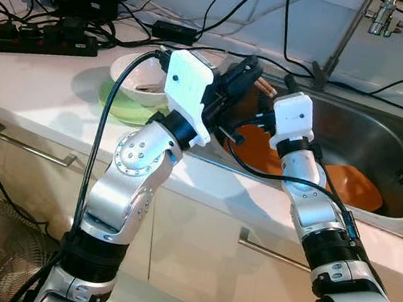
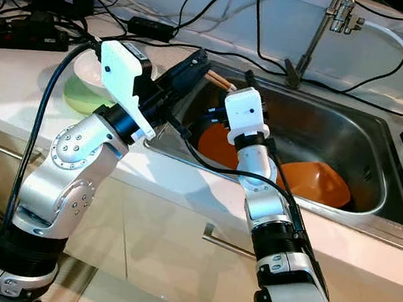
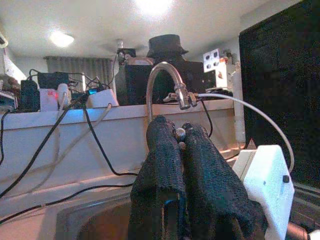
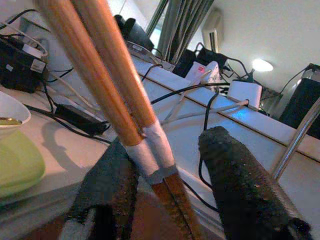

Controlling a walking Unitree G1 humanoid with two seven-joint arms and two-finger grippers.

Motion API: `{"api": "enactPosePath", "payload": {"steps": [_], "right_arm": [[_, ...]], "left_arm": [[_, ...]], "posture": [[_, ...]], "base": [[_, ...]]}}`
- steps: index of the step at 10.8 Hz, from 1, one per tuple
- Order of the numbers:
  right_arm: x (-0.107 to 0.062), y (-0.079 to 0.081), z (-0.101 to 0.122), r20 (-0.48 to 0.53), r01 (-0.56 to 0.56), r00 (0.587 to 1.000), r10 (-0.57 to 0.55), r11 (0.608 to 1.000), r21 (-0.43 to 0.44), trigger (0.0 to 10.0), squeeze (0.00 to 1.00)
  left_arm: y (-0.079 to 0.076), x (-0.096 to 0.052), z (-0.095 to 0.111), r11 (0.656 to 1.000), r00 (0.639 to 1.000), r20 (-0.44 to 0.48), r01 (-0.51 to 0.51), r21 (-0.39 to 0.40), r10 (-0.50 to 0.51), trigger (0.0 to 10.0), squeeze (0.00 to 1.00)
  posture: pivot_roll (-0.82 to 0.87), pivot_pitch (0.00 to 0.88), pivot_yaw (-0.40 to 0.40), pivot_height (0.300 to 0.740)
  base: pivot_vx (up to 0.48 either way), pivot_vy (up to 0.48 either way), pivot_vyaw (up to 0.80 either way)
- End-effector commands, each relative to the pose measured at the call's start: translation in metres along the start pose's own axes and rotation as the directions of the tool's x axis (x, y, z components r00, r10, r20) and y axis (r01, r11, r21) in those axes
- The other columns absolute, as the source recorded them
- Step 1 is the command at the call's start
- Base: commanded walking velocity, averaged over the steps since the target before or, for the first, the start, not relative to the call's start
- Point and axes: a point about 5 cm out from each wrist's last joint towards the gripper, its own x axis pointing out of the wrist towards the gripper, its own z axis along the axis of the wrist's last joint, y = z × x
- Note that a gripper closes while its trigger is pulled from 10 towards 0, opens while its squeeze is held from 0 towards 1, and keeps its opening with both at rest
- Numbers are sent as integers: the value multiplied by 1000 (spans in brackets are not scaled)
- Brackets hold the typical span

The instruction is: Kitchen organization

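Now | left gripper (image 2: 196, 67) clamps chopsticks (image 2: 220, 81) | over sink (image 2: 378, 135) rim

Chopsticks (image 4: 100, 65): you see orange-brown wood, banded with pale grey tape.
Plates in sink (image 2: 315, 180): orange.
Sink (image 2: 349, 131): your basin is bare silver steel.
Bowl (image 1: 133, 78): white, on a pale green plate (image 1: 116, 105).
Left gripper (image 3: 182, 150): black fingers.
Right gripper (image 4: 167, 172): black fingers.
Arms: silver, white wrist housings.
Counter (image 1: 42, 82): white.
Cables (image 1: 26, 25): black.
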Motion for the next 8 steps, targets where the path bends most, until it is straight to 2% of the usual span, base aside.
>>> {"api": "enactPosePath", "payload": {"steps": [1,6,7,8], "right_arm": [[2,-5,5,30,17,999,-17,1000,-3,0,0],[1,-6,5,28,20,999,-20,1000,-1,0,0],[1,-6,4,27,20,999,-20,1000,0,0,0],[2,-6,4,25,20,999,-20,1000,0,0,0]], "left_arm": [[-2,1,-2,1000,1000,-19,10,10,-10,10000,0],[-2,1,-3,1000,1000,-31,7,21,-6,10000,0],[-1,1,-5,1000,999,-37,3,23,-2,10000,612],[0,0,-6,1000,999,-44,1,19,0,10000,1000]], "posture": [[243,31,-48,740],[242,30,-47,740],[245,32,-49,740],[246,31,-49,740]], "base": [[0,0,0],[0,0,0],[0,0,0],[0,0,0]]}}
